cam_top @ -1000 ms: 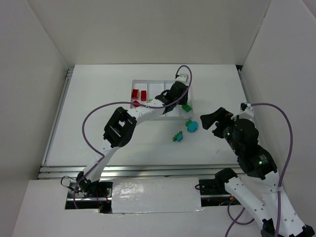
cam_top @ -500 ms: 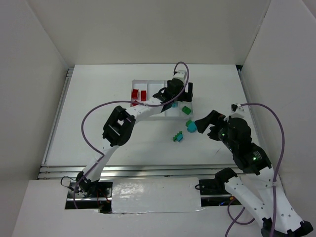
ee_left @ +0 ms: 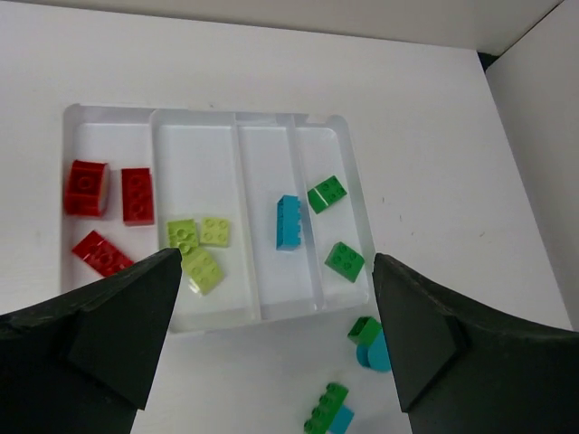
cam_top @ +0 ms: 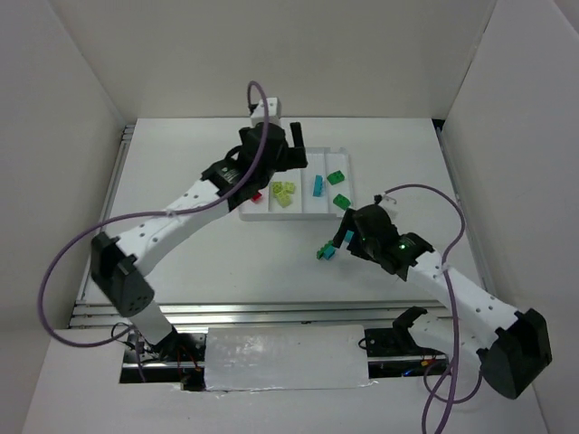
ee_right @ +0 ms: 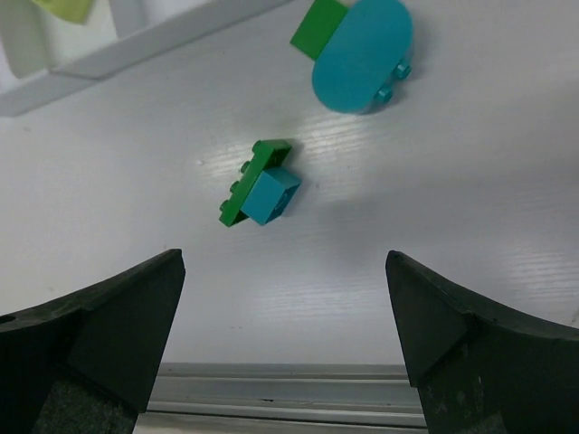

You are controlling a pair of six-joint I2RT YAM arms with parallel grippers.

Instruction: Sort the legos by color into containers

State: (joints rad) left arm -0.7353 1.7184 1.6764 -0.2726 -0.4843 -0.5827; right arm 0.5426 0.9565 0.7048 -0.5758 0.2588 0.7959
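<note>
The white tray (ee_left: 356, 210) has four long containers. Three red legos (ee_left: 137, 194) lie in the leftmost one and three yellow-green ones (ee_left: 203, 269) in the second. A cyan brick (ee_left: 289, 221) is in the third, and two green ones (ee_left: 345, 260) in the rightmost. On the table in front of the tray lie a rounded cyan piece joined to a green brick (ee_right: 362, 50) and a green-and-cyan pair (ee_right: 261, 185). My left gripper (ee_left: 276, 256) hangs open, high over the tray. My right gripper (ee_right: 285, 255) is open and empty, low over the table just short of the pair.
A metal rail (ee_right: 289, 398) runs along the table's near edge behind the right gripper. White walls enclose the table on three sides. The left arm (cam_top: 181, 221) stretches across the table's left half toward the tray (cam_top: 271, 214).
My left gripper has opened and pulled up and left from the tray's right end, where a second green brick now lies. The right gripper has moved left over the loose bricks.
</note>
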